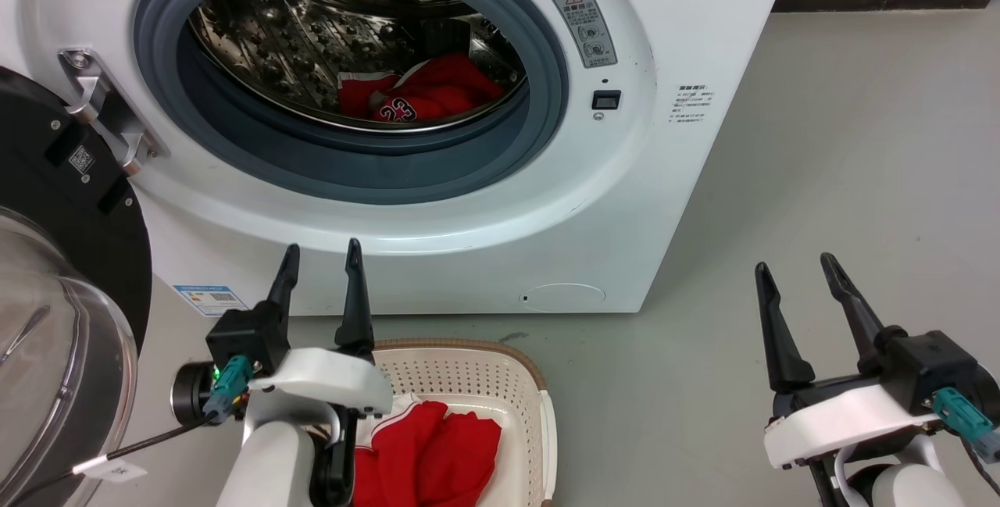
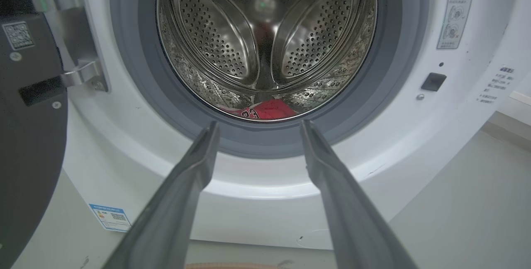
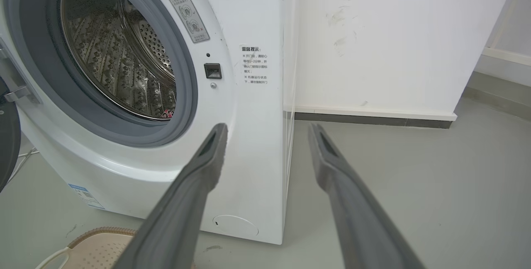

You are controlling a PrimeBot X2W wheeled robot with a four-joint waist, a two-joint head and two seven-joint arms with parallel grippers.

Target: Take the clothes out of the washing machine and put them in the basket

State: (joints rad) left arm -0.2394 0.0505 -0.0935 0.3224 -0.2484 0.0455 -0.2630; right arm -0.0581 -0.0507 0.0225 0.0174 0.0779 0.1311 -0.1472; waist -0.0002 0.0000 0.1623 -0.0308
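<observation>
The washing machine (image 1: 625, 179) stands with its door (image 1: 55, 202) swung open to the left. A red jersey (image 1: 437, 89) with white trim and a "23" lies crumpled at the bottom of the drum (image 1: 312, 30), close behind the front lip and right of centre. On the floor (image 1: 820, 140) just in front of the machine sits the basket (image 1: 476, 378), with another red garment (image 1: 445, 452) heaped toward its left side. The left gripper (image 1: 323, 249) hovers over the basket's back-left corner, pointing at the porthole, jaws fully open and empty. The right gripper (image 1: 793, 263) hangs over the floor off the machine's right corner, likewise parted and empty. The jersey looks light and limp, likely to drape and catch on the grey door seal. I judge a pinch on its raised top fold, through several layers, to be safest; held by a hem, it would trail.
</observation>
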